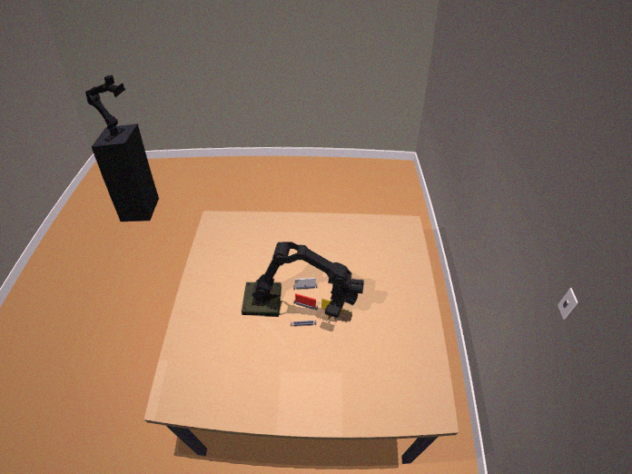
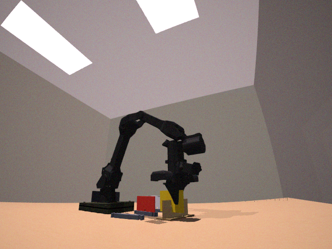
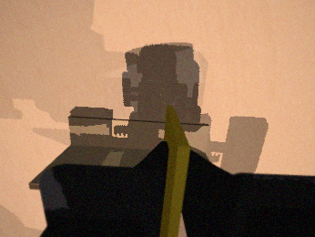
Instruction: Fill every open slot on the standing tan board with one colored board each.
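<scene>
My gripper (image 2: 175,202) (image 3: 169,148) is shut on the yellow board (image 2: 166,197) (image 3: 177,182) (image 1: 325,303), which is upright. In the exterior view the yellow board crosses the standing tan board (image 2: 166,211). Its lower part overlaps the tan board's height, and its bottom edge shows above the tan board's foot. The notch and slot are hidden, so the fit cannot be told. The red board (image 1: 305,300) (image 2: 145,203) stands in its holder (image 2: 141,213). The white board (image 1: 305,282) (image 2: 157,202) stands in another holder, behind the red one in the exterior view.
A holder with no board (image 1: 302,323) (image 2: 127,216) lies on the table (image 1: 229,377). The arm's base plate (image 1: 250,306) (image 2: 106,207) is to the left of the holders. A second arm on a black pedestal (image 1: 127,173) stands away from the table.
</scene>
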Tool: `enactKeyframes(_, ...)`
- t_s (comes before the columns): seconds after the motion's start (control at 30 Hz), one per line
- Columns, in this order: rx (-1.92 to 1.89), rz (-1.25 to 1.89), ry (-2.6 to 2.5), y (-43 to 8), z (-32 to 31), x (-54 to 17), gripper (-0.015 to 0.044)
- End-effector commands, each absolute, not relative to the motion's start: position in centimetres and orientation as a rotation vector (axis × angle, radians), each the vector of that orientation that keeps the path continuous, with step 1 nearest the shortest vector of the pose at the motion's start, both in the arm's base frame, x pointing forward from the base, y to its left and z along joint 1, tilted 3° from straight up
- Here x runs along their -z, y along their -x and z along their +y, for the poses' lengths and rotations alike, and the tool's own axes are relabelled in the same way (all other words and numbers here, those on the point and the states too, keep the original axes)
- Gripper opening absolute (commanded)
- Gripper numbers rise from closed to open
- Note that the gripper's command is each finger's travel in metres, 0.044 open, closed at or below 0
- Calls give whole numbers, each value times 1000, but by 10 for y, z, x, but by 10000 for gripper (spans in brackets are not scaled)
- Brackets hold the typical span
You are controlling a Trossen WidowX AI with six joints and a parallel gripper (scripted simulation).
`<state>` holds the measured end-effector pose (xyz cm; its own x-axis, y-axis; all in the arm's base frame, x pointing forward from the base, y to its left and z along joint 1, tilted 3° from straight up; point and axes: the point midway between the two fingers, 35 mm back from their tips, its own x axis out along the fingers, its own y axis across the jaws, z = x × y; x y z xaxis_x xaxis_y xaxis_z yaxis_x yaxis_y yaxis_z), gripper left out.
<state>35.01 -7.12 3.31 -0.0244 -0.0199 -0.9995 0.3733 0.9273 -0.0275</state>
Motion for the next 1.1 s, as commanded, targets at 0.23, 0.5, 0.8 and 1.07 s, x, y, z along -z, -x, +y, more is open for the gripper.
enactKeyframes(0.23,323,1572,-285,-349,-71,-28,0)
enactKeyframes(0.5,323,1572,-285,-349,-71,-28,0)
enactKeyframes(0.8,321,1572,-282,-349,-71,-29,6)
enactKeyframes(1.07,321,1572,-282,-349,-71,-29,79)
